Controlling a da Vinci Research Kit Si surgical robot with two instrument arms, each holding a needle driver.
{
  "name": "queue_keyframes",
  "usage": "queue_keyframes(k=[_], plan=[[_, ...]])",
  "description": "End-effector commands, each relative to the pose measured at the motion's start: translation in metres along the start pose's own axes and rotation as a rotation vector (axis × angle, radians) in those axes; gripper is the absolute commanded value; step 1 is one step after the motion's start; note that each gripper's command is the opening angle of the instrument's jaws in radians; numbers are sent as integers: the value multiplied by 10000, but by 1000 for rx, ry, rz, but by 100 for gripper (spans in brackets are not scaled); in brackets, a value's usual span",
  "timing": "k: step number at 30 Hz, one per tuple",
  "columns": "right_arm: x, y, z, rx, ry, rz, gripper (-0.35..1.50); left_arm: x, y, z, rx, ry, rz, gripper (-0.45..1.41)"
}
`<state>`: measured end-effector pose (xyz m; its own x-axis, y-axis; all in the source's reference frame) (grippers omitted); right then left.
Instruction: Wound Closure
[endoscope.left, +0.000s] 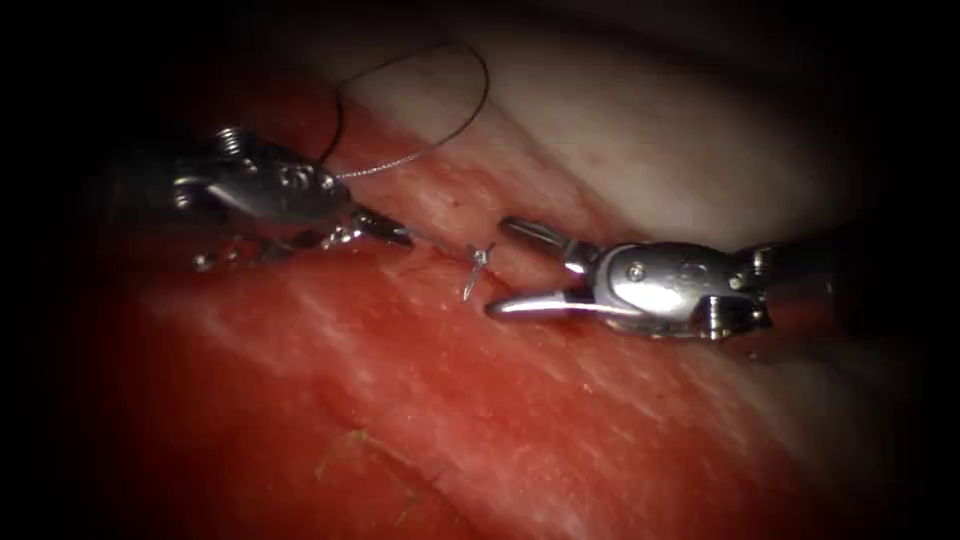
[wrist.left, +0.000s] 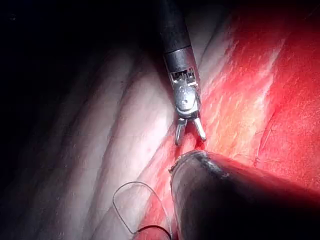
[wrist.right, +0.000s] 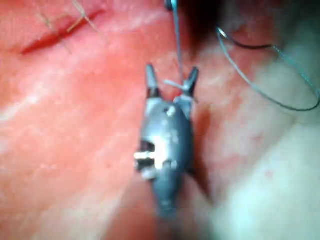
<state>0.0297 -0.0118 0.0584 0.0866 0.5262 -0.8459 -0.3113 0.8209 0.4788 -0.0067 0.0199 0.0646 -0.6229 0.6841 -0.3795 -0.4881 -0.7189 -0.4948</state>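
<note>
Right tool (endoscope.left: 505, 268) gapes empty beside the knot (endoscope.left: 476, 262); left tool (endoscope.left: 385, 228) grips taut thread (endoscope.left: 440, 245), apparently tightening; next needs steady tension.

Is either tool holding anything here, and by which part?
The left tool is shut on the thread, gripping it a short way from the knot at the cut. The right tool is open and holds nothing.
</note>
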Motion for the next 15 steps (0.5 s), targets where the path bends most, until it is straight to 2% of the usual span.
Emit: queue_keyframes(k=[1, 7, 15], plan=[[-4, -7, 11, 2, -2, 2, 131, 0, 2, 8, -9, 0, 6, -45], [-2, -9, 26, -10, -11, 4, 131, 1, 6, 7, -20, 3, 14, -45], [2, -9, 46, -23, -24, -158, 136, 2, 11, 8, -27, 4, 23, -45]])
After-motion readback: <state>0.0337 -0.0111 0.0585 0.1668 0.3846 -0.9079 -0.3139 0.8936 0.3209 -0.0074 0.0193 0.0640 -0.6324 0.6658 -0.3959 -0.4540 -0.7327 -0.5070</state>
